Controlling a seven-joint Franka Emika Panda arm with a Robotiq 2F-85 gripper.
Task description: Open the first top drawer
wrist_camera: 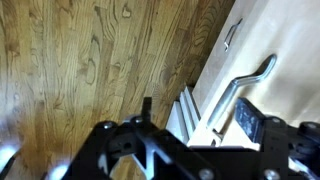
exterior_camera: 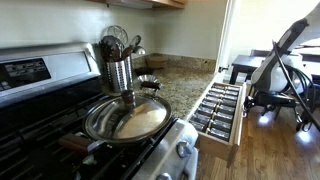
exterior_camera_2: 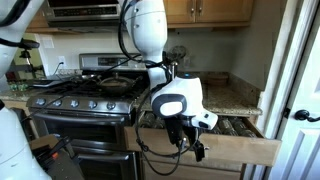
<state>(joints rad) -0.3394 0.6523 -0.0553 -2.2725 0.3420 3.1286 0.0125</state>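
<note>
The first top drawer [exterior_camera: 218,108] stands pulled out from under the granite counter, and rows of small dark-lidded jars show in its wooden box [exterior_camera_2: 240,150]. In an exterior view my gripper [exterior_camera_2: 191,145] hangs in front of the drawer's near end. In the wrist view the gripper [wrist_camera: 198,114] is open. Its fingers [wrist_camera: 250,118] stand wide apart on either side of the drawer's steel bar handle [wrist_camera: 243,86]. The handle runs between them with a gap on each side. Nothing is held.
A steel stove [exterior_camera_2: 85,100] with a pan [exterior_camera: 128,118] sits beside the drawer. A utensil holder [exterior_camera: 118,70] stands on the counter [exterior_camera: 180,78]. A lower cabinet front has its own handle [wrist_camera: 232,35]. Wooden floor [wrist_camera: 80,70] lies below. A chair [exterior_camera: 285,75] stands past the drawer.
</note>
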